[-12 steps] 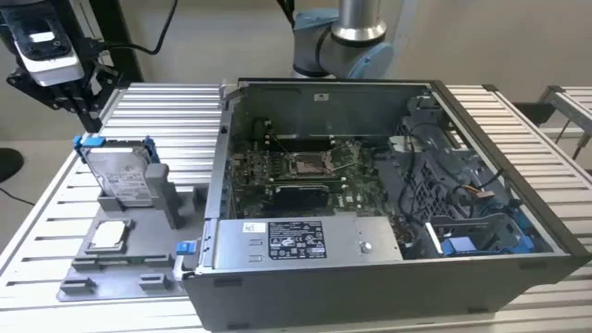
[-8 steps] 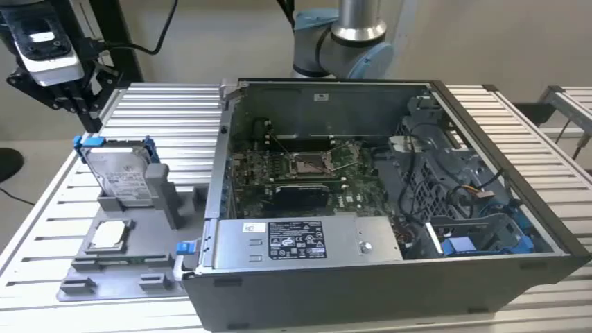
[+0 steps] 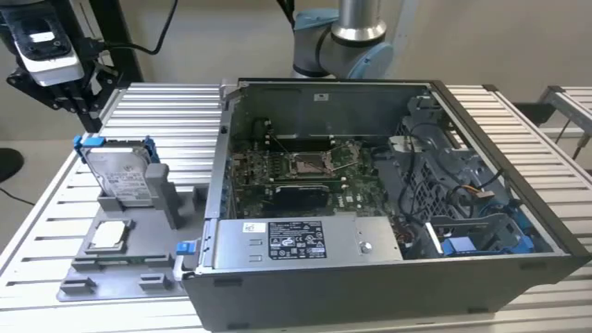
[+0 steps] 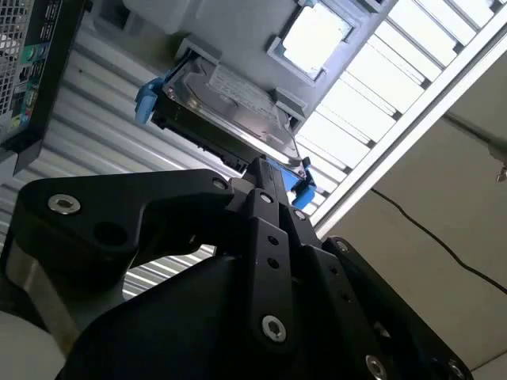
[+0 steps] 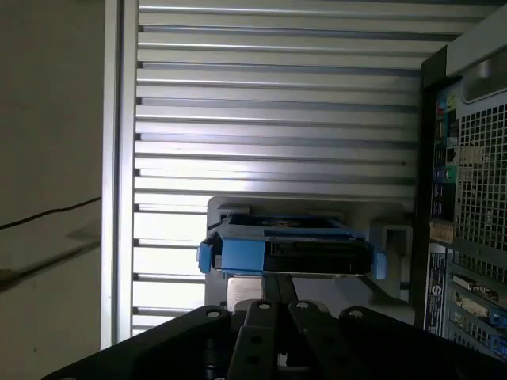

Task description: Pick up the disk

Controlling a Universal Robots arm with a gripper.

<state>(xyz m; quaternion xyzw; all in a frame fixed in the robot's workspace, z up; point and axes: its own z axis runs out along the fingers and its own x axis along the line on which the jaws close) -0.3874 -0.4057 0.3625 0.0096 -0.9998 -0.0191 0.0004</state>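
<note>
The disk [image 3: 125,173], a silver drive with a white label in a blue frame, stands on edge in a grey holder [image 3: 111,281] at the exterior view's left. My gripper [image 3: 74,104] hangs above and behind it, apart from it. In both wrist views the black fingers come together to a narrow tip, shut with nothing between them. The second wrist view shows the disk [image 4: 230,99] just past my gripper [image 4: 265,170]. In the first wrist view the disk's blue-edged side [image 5: 289,253] faces my gripper [image 5: 279,286].
A small square silver chip [image 3: 109,234] lies flat in the same holder, in front of the disk. An open computer case [image 3: 370,208] stands right beside the holder on the slatted aluminium table [image 3: 157,111]. A black cable trails off the table's edge [image 4: 428,237].
</note>
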